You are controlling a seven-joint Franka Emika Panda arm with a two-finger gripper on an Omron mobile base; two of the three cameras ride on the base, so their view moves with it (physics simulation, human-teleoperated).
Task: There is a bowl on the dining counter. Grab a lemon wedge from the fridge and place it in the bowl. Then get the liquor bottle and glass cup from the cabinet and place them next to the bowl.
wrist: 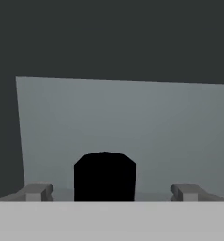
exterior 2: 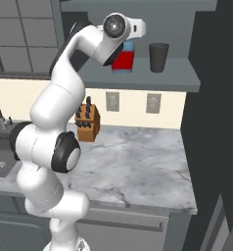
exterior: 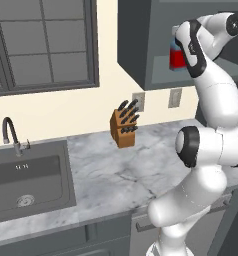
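The fingers (wrist: 109,192) are standing wide apart, gripping nothing, straddling the black cap of the bottle (exterior 2: 123,60) (blue above, red below); the bottle is sitting on the cabinet (exterior 2: 138,78) shelf, the cup (exterior 2: 158,57) standing just beside it.

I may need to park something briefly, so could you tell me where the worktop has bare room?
The marble worktop is bare from the knife block rightward to the dark panel, and in front of the block. The sink takes the left end. The cabinet shelf is crowded by the liquor bottle and glass cup.
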